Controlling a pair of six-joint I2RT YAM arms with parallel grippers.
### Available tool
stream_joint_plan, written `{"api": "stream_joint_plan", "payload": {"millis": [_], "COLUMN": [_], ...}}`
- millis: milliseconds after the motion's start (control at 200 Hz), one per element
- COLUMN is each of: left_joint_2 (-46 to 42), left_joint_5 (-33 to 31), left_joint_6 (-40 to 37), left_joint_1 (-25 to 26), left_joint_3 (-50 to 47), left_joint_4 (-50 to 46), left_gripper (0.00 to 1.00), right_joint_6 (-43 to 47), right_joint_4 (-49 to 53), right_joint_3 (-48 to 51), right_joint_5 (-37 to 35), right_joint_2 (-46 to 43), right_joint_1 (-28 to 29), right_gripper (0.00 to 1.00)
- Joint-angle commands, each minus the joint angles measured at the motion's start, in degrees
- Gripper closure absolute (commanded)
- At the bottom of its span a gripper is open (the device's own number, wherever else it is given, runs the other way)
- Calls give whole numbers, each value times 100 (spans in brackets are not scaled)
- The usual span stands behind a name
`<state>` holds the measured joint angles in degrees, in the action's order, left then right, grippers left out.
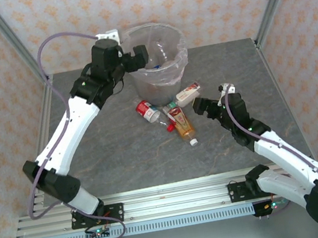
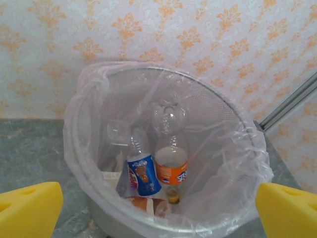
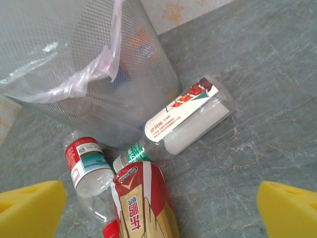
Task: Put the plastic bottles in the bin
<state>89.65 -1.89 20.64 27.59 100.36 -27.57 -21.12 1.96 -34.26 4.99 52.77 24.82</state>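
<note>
Plastic bottles [image 1: 170, 112] are split right now: three lie on the counter [image 1: 116, 156] just in front of the bin [image 1: 176, 30], which stands by the far edge, about mid-way along it. The left gripper [image 1: 139, 57] hangs over the bin's rim, fingers spread wide and empty. The right gripper [image 1: 201, 107] is spread wide too, holding nothing, and sits just beside the white-label bottle [image 1: 187, 94].

So I'd say that one is the next pick. My advice is to come down across the middle of its body, not lengthwise, since it's round and light and will probably roll or squirt out. Its white-capped neck lies right by the amber bottle [image 1: 182, 125], with the red-label bottle [image 1: 147, 110] just beyond, so go in slow or the pile scatters.

Inside the bin's clear bag [image 2: 247, 163] are a blue-label bottle [image 2: 143, 173] and an orange-label bottle [image 2: 171, 171], both bottom-up, and something brownish under them that I can't make out.
</note>
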Motion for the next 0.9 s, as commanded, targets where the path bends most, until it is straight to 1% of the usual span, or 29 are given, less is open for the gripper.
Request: {"api": "stream_joint_plan", "payload": {"millis": [0,80,160,225,305,430,565,626,761,826,896], "left_joint_2": [-340,-635,-914,-1093,-1231,-1406,-1521,-1559,-1637,-1654,-1679], "left_joint_5": [-28,-266,-415,-452,-474,-764,-1090,-1165,-1288,-1369,-1449], "left_joint_6": [532,687,832,948,1042,1243,1395,1457,1466,1426,1407], "left_joint_1": [-51,-50,-54,-55,-60,-53,-68,-68,-74,-76,-71], "left_joint_3": [-644,-1094,-1597,-1910,-2196,-2623,-2949,-3041,-3135,-3118,-3118], "left_joint_4": [469,441,523,505,375,168,-14,-41,-53,-108,-164], "left_gripper": [0,0,0,0,0,0,0,0,0,0,0], "right_joint_6": [-139,-304,-613,-818,-909,-632,-315,-137,318,329,354], "right_joint_4": [-229,-204,-493,-618,-655,-622,-464,-414,86,304,310], "right_joint_3": [263,436,743,921,1047,1034,755,578,-138,-397,-475], "right_joint_5": [310,586,955,1250,1389,1211,670,471,220,102,56], "right_joint_2": [20,56,170,311,471,760,1270,1471,2311,2608,2741], "right_joint_1": [2,0,-1,9,50,427,814,912,1086,1096,1095], "right_gripper": [1,1,1,0,0,0,0,0,0,1,2]}}
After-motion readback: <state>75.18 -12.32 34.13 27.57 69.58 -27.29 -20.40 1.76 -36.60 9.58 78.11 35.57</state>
